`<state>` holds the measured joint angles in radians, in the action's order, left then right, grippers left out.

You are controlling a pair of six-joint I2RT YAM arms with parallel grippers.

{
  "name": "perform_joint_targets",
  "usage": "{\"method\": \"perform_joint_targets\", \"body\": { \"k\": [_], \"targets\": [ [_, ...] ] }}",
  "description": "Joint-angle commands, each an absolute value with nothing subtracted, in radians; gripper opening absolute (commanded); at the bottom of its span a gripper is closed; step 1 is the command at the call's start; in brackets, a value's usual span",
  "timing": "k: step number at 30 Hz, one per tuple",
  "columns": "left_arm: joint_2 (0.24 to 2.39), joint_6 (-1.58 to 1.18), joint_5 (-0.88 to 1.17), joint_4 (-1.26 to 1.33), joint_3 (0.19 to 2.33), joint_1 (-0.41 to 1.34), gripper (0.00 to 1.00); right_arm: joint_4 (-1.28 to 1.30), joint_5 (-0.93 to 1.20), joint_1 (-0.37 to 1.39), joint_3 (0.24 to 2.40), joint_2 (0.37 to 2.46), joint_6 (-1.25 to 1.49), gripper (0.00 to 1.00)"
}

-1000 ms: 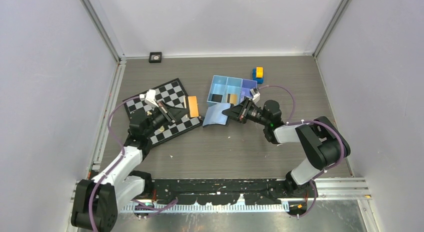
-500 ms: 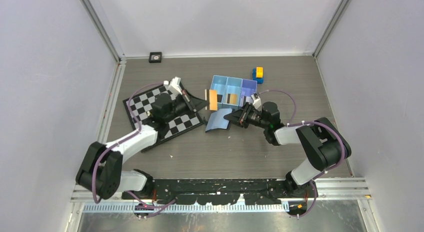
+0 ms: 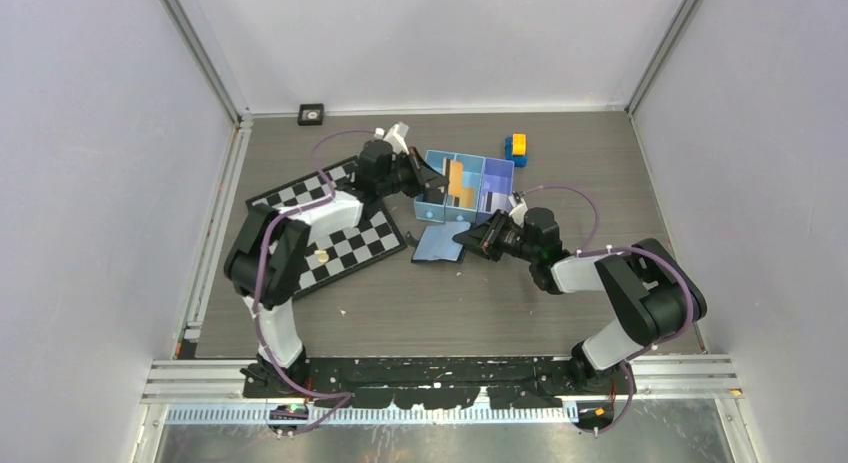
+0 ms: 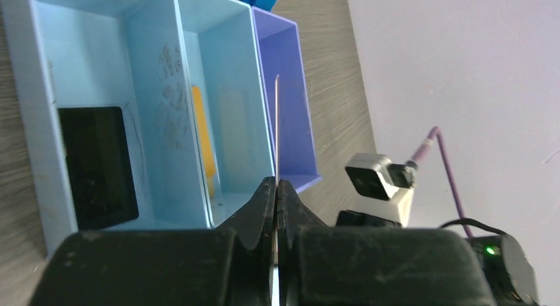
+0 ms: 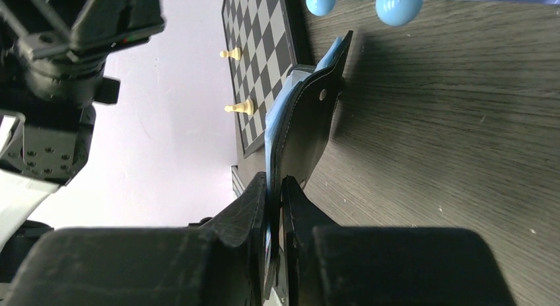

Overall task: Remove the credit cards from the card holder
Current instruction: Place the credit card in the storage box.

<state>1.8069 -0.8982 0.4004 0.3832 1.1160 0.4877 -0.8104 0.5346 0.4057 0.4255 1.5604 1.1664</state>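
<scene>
Closest to the arm bases, the right gripper is pinched tight on one edge of the black card holder. The holder is low over the table, just in front of the light-blue tray.

A bit farther back, the left gripper is squeezed tight on a gold-orange credit card. The card is held nearly flat over the tray, right above a wall between two boxes. If it is let go there, it could hit that wall and tip into the wrong box, or bounce out.

Farther away sit the toy blocks.
</scene>
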Motion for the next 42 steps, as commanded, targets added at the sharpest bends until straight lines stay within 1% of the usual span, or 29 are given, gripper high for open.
{"method": "perform_joint_targets", "body": {
  "k": [1,9,10,11,12,14,19,24,25,27,30,35,37,40,42],
  "targets": [
    [1.912,-0.869,0.461,0.328,1.246,0.507,0.00,-0.837,0.507,0.414,0.420,1.505,1.146,0.00],
    [1.998,-0.816,0.429,0.193,1.351,0.548,0.00,-0.862,0.511,0.416,0.424,1.535,1.153,0.01],
    [2.001,-0.815,0.424,0.191,1.355,0.548,0.03,-0.866,0.511,0.416,0.423,1.535,1.154,0.00],
    [2.002,-0.809,0.420,0.188,1.357,0.548,0.08,-0.867,0.511,0.417,0.422,1.532,1.155,0.01],
    [1.999,-0.800,0.419,0.178,1.363,0.548,0.16,-0.865,0.509,0.417,0.422,1.529,1.153,0.01],
    [1.983,-0.787,0.426,0.160,1.367,0.548,0.25,-0.852,0.504,0.416,0.422,1.521,1.146,0.00],
    [1.848,-0.745,0.468,0.081,1.355,0.518,0.34,-0.803,0.499,0.415,0.431,1.496,1.118,0.00],
    [1.608,-0.715,0.459,0.017,1.226,0.489,0.45,-0.777,0.554,0.417,0.456,1.442,1.097,0.01],
    [1.555,-0.708,0.448,0.013,1.190,0.492,0.48,-0.794,0.577,0.417,0.457,1.424,1.099,0.00],
    [1.450,-0.706,0.428,0.027,1.096,0.498,0.58,-0.849,0.624,0.417,0.458,1.390,1.117,0.00],
    [1.324,-0.739,0.423,0.109,0.938,0.499,0.67,-0.943,0.704,0.417,0.469,1.357,1.155,0.00],
    [1.200,-0.786,0.446,0.272,0.723,0.499,0.71,-1.080,0.784,0.417,0.479,1.333,1.206,0.00],
    [1.182,-0.805,0.440,0.363,0.655,0.500,0.76,-1.134,0.800,0.417,0.475,1.325,1.228,0.00],
    [1.182,-0.841,0.453,0.473,0.608,0.498,0.78,-1.175,0.811,0.415,0.466,1.295,1.230,0.00],
    [1.181,-0.845,0.448,0.500,0.594,0.496,0.79,-1.165,0.815,0.416,0.459,1.262,1.215,0.00]
  ]
}}
